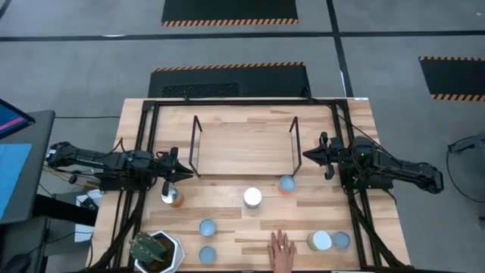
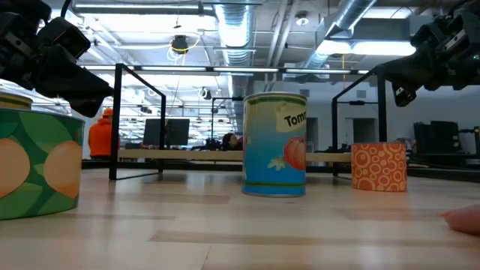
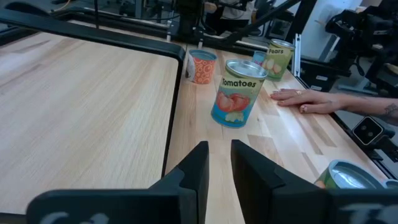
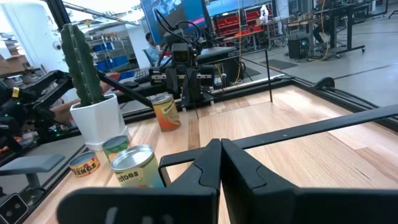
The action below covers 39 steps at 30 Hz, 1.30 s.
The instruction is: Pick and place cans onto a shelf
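No can is yet pinched: the left gripper [image 3: 219,163] is held with jaws slightly spread, the right gripper [image 4: 220,163] nearly pressed together. With a person's hand [image 1: 281,249] on the surface [image 1: 227,216], the tomato can [image 1: 252,198] is best approached only once it is withdrawn.

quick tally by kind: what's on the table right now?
cans: 7
shelf: 1
potted cactus: 1
person's hand: 1
Total: 10

Bright, even ceiling light from my seat — soft shadows only. The round green-and-peach can [image 2: 39,161] nearest the low camera looks blurred; overhead lamps glare.
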### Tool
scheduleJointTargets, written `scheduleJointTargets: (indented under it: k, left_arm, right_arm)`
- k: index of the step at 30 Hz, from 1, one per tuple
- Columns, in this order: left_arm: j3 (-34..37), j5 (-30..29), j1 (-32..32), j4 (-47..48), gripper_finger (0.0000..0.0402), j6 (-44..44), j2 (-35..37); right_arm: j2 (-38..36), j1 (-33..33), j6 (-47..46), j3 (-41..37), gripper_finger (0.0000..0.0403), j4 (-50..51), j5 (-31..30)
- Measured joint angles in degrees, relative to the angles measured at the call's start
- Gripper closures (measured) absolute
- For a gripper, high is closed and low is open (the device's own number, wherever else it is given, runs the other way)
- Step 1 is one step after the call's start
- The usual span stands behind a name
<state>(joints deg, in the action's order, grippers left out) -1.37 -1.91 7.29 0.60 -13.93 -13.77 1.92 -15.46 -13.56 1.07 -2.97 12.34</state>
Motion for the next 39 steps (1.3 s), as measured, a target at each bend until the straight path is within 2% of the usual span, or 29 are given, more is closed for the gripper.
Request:
scheduleJointTargets:
  k: [32,39]
  left_arm:
    - [-0.02,-0.41,0.02,-0.06,0.0346,0.27,0.00]
    - [0.02,-7.01,0.06,-1.51,0.0346,-0.29,0.02]
  right_arm:
    - [0.01,-0.02,0.00,-0.01,0.0370,-0.01,0.02]
    - [0.00,0.00,0.00,0.01,0.0370,-0.01,0.01]
